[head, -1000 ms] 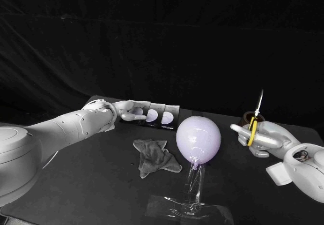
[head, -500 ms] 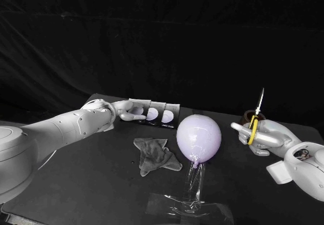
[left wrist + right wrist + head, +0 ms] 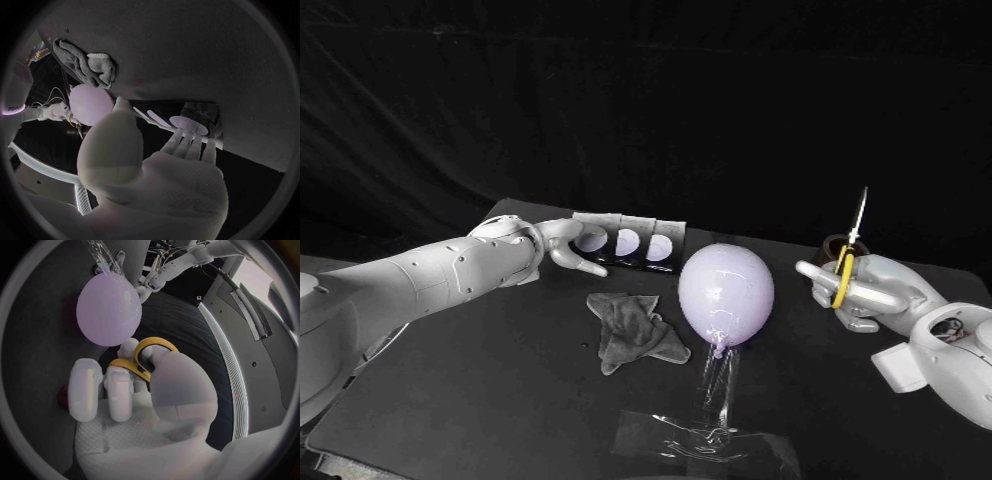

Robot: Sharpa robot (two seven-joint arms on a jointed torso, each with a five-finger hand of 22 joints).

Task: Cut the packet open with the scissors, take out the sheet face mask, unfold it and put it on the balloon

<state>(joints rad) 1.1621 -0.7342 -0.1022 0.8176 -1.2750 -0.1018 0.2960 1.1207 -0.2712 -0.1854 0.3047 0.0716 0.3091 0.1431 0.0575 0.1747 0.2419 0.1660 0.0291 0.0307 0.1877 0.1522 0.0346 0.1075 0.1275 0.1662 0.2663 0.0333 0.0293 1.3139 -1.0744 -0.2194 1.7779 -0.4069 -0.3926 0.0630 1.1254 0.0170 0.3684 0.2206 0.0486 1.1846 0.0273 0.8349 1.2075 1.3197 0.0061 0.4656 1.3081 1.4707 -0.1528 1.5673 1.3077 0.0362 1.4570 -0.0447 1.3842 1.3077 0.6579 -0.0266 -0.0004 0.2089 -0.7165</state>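
Observation:
A row of dark face mask packets (image 3: 629, 243) (image 3: 187, 120) lies at the table's far edge. My left hand (image 3: 564, 246) (image 3: 156, 170) hovers at the row's left end with fingers spread and nothing held. The lilac balloon (image 3: 726, 294) (image 3: 91, 103) (image 3: 109, 308) stands on a clear stand (image 3: 714, 395) mid-table. To the balloon's right, my right hand (image 3: 862, 287) (image 3: 131, 390) grips the yellow-handled scissors (image 3: 847, 262) (image 3: 145, 356), blades pointing up.
A crumpled grey cloth (image 3: 635, 333) (image 3: 87, 64) lies left of the balloon. The stand's clear base (image 3: 711, 440) spreads near the front edge. A dark brown object (image 3: 829, 246) sits behind my right hand.
My left hand's fingers are still spread at the packets' left end. The right hand with the scissors has barely moved.

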